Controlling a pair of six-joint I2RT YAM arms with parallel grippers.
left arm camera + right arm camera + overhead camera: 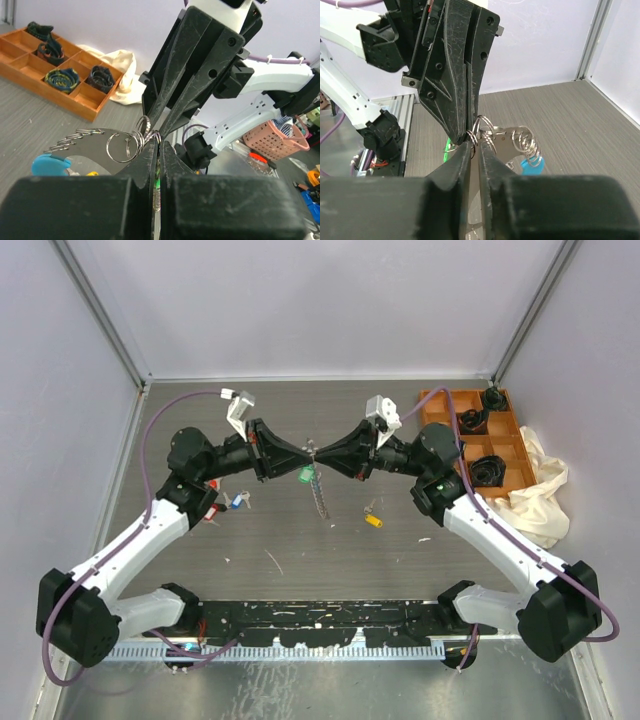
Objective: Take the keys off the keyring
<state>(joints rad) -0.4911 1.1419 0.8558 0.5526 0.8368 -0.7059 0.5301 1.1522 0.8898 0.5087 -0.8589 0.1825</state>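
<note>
Keyring (320, 498) held mid-air, partly emptied.
Left gripper (306, 450) and right gripper (321, 451) meet tip to tip, jaws squeezed onto its rings above mid-table (300, 560). Green key (303, 477) hangs attached, so left to remove; yellow key (372, 521) and blue key (238, 502) lie loose.

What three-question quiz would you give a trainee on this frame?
1. True or false: the yellow-headed key lies on the table, apart from the keyring.
2. Pick one. The left gripper and right gripper are:
A. far apart at opposite table edges
B. tip to tip, both pinching the keyring
C. parked back at the arm bases
3. Fill in: in the top view, the key just below the gripper tips has a ___ head.

Key: 1 true; 2 B; 3 green.
</note>
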